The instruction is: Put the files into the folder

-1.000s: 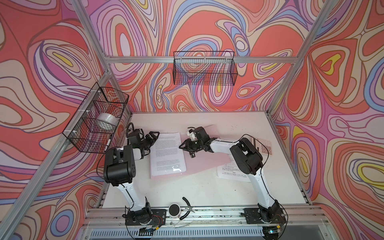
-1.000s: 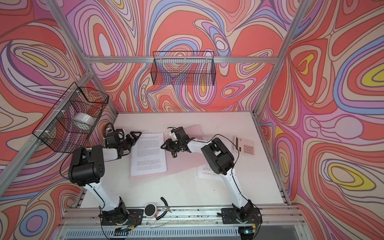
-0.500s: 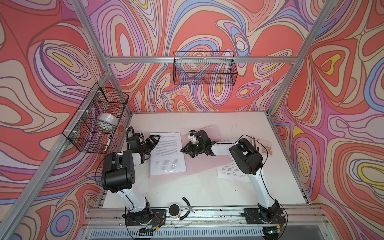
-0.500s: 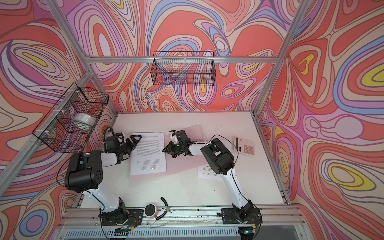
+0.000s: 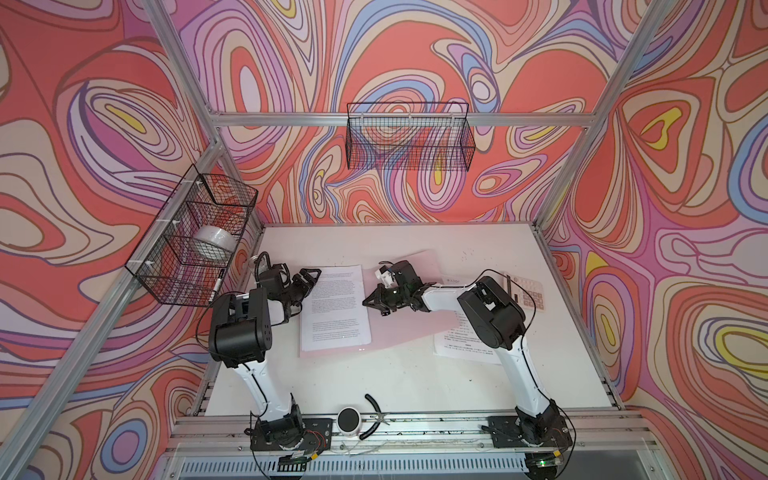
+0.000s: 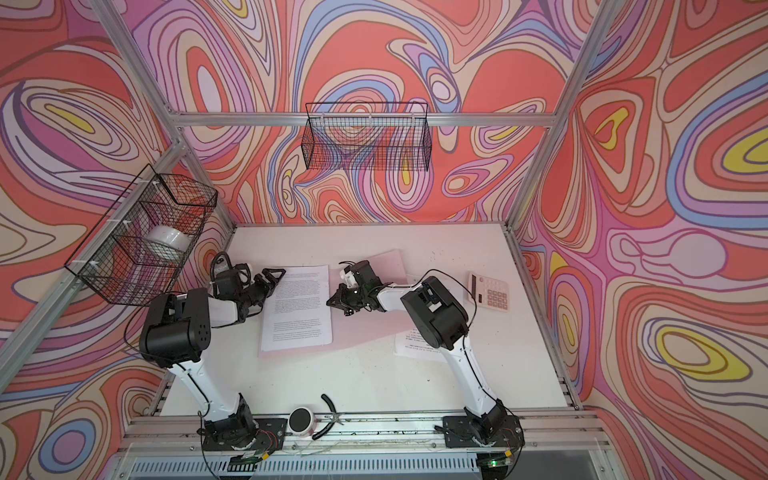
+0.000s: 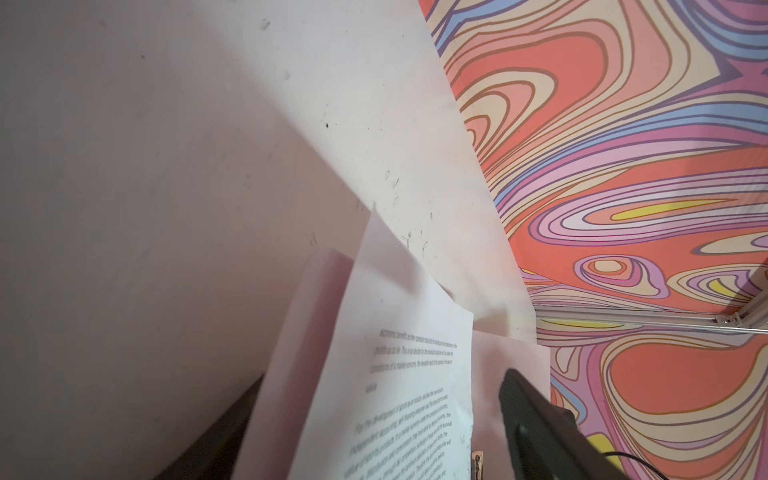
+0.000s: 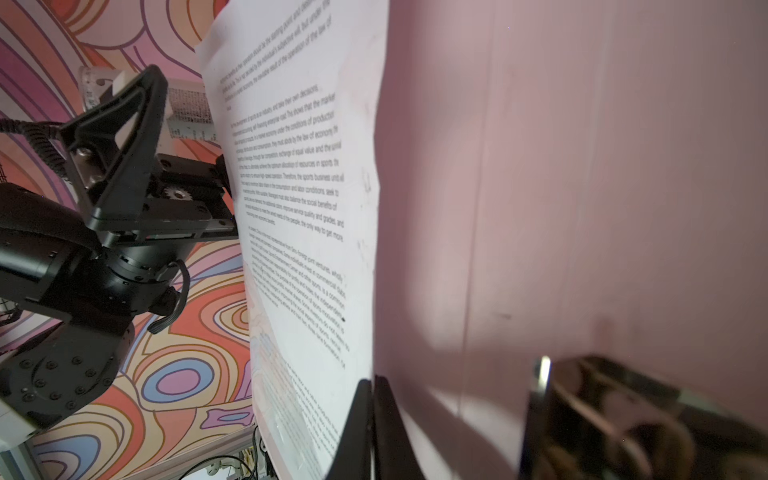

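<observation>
The pale pink folder (image 5: 409, 328) (image 6: 365, 332) lies open on the white table. One of the files, a white sheet of dense text (image 5: 334, 309) (image 6: 297, 309), rests on its left leaf. My right gripper (image 5: 368, 301) (image 6: 331, 302) (image 8: 372, 386) is shut on that sheet's right edge, one finger above and one below it. The pink leaf (image 8: 582, 187) lies beneath. At the sheet's far left corner my left gripper (image 5: 309, 282) (image 6: 273, 282) (image 7: 382, 376) stands open, with sheet and folder edge between its fingers. A second printed sheet (image 5: 469, 343) lies right of the folder, partly under my right arm.
A pinkish calculator (image 5: 525, 291) (image 6: 490, 291) lies at the right. Wire baskets hang on the left wall (image 5: 191, 241), holding a white roll, and on the back wall (image 5: 409, 141). A round black puck (image 5: 348, 419) and black-handled pliers (image 5: 374, 409) sit at the front rail.
My right gripper's jaws have gone from partly open to shut at the sheet's right edge. The left gripper has stayed open by the sheet's left corner, its arm shifting slightly.
</observation>
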`<action>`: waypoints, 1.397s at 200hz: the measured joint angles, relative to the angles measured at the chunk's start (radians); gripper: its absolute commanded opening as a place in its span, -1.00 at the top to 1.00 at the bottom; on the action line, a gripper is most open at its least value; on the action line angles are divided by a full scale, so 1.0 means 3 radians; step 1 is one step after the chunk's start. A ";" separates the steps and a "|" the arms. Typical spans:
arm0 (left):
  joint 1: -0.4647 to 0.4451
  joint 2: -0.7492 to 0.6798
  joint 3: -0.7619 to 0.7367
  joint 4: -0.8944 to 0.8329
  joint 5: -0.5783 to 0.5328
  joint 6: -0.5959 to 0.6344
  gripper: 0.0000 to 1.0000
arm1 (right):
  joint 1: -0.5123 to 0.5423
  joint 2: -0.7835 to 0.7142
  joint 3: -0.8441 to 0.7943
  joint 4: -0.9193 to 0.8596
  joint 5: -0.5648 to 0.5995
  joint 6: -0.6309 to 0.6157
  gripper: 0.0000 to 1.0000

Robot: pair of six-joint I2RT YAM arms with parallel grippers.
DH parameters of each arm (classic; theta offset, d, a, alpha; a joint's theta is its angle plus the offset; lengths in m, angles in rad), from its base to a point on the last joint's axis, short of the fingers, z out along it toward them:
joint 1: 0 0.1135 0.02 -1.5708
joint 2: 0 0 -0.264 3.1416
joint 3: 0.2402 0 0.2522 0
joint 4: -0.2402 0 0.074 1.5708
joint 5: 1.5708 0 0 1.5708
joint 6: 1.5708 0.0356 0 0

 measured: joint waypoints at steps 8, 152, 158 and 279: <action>0.0000 0.0005 0.0006 0.0013 0.0004 -0.0001 -0.66 | 0.0000 0.0000 0.0010 -0.0037 0.0013 -0.0015 1.00; 0.0004 0.0080 0.0080 0.0037 0.0024 -0.0001 -0.81 | -0.0094 -0.0111 0.0053 -0.0286 0.0177 -0.0179 0.39; 0.0003 0.0080 0.0080 0.0042 0.0027 -0.0001 -0.81 | -0.0094 -0.0111 0.0069 -0.0301 0.0175 -0.0174 0.32; 0.0050 0.0298 0.0080 0.0640 0.0264 -0.0275 -0.93 | -0.0094 0.0141 0.0580 -0.0469 -0.0004 -0.0224 0.25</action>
